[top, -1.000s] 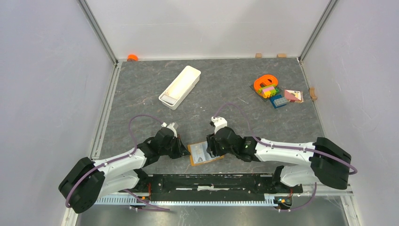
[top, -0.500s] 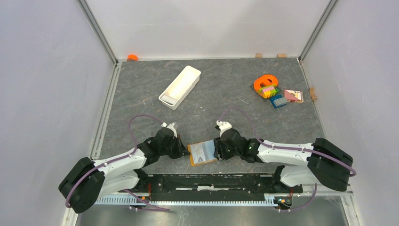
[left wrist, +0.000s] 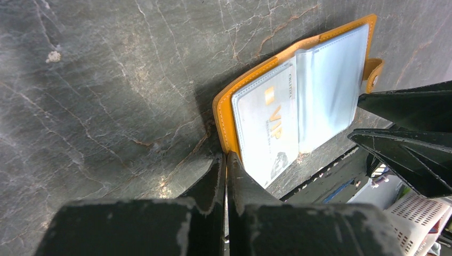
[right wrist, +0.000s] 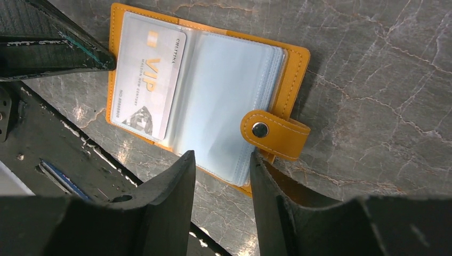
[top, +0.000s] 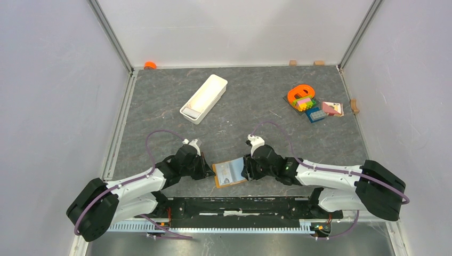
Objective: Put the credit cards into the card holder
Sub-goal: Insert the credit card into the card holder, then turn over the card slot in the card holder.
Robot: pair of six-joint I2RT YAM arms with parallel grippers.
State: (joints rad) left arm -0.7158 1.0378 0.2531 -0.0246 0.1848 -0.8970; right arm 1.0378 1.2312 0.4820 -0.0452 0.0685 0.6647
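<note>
Right claw (right wrist: 221,158) drew back, parted astride card holder (right wrist: 229,90); left claw (left wrist: 226,158) closed beside it.

A robotics lab test cell: plain white panels (top: 234,26) in aluminium framing (top: 109,32) enclose a grey marbled tabletop (top: 250,101), and the left arm (top: 133,186) and right arm (top: 330,173), trailing purple cables (top: 154,140), are bolted to a black rail (top: 240,205).

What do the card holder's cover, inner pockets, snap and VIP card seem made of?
Cover: orange-tan leather or imitation, matte, stitched along the edge. Inner pockets: clear, glossy soft plastic, likely vinyl; they bulge and reflect. Snap: shiny metal stud. VIP card: flat, printed, probably rigid plastic.
</note>
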